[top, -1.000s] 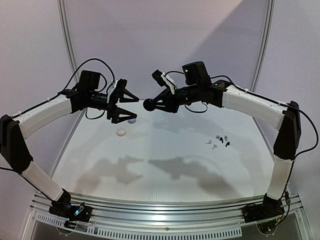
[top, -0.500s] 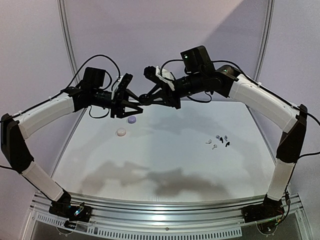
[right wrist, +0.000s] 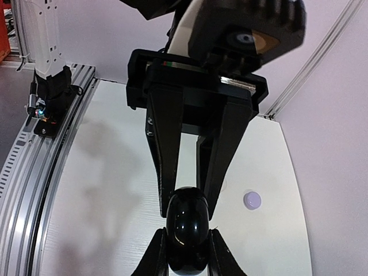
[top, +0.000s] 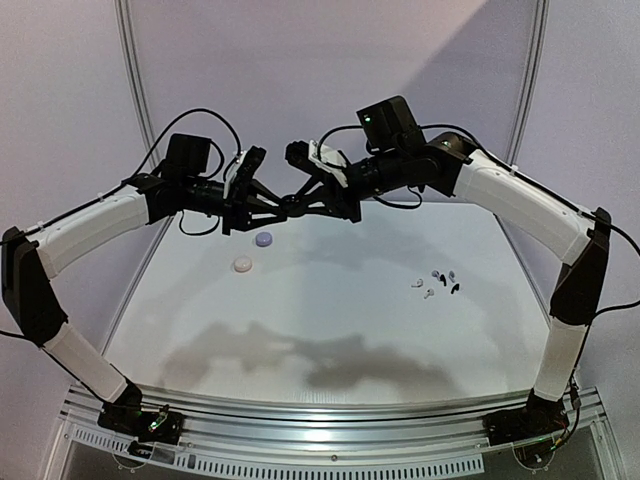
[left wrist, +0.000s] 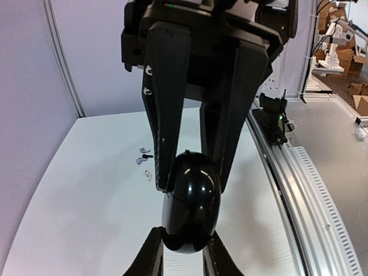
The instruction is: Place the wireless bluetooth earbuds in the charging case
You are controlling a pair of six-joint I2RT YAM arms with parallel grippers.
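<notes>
Left gripper [left wrist: 183,253] newly clamped on black case [left wrist: 192,198], right gripper [right wrist: 187,253] clamping it too — mid-air

Robotics lab: white bench [top: 330,300] on aluminium rails [left wrist: 299,190], cardboard boxes [left wrist: 348,14] and another robot arm [left wrist: 332,49] beyond.

In the top view the charging case [top: 291,206] is almost wholly covered by the left gripper [top: 284,207] and the right gripper [top: 297,204] clasping it from both sides. The earbuds [top: 437,282] are specks, too small to count or tell how each lies. The left wrist view's bottom edge cuts off the left gripper's fingers [left wrist: 154,256]. In the right wrist view the left gripper's upper body is blurred and runs off the top edge.
</notes>
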